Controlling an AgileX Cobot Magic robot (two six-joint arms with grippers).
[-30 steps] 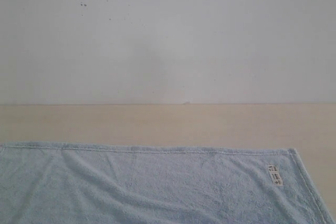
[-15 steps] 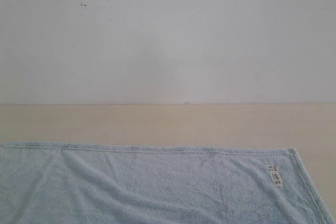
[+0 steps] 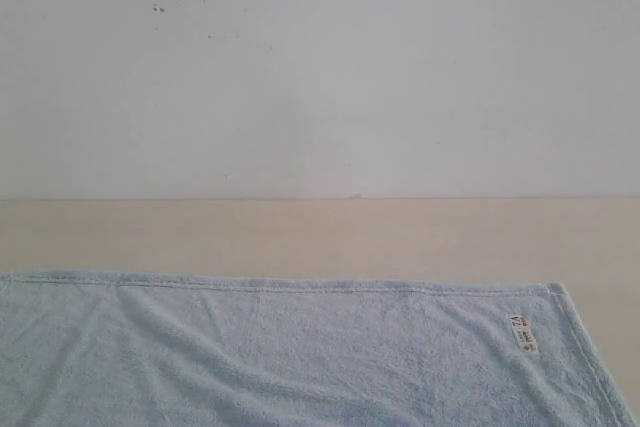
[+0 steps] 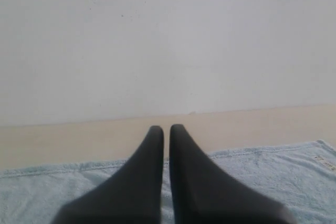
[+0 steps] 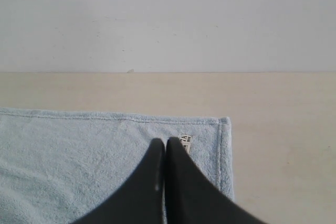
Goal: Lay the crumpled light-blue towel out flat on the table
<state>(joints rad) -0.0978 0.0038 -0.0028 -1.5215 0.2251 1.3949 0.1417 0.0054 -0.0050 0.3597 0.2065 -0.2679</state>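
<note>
The pale-blue towel (image 3: 300,352) lies spread on the beige table (image 3: 320,232), its far hem straight and a few shallow folds across it. A small white label (image 3: 524,334) sits near its far right corner. Neither arm shows in the exterior view. In the left wrist view my left gripper (image 4: 166,128) is shut with nothing in it, above the towel (image 4: 273,177) near its far hem. In the right wrist view my right gripper (image 5: 165,141) is shut and empty, over the towel (image 5: 73,156) beside the label (image 5: 185,141).
An off-white wall (image 3: 320,67) with a few dark specks rises behind the table's far edge. Bare tabletop (image 5: 283,140) runs beyond the towel's far hem and past its right edge.
</note>
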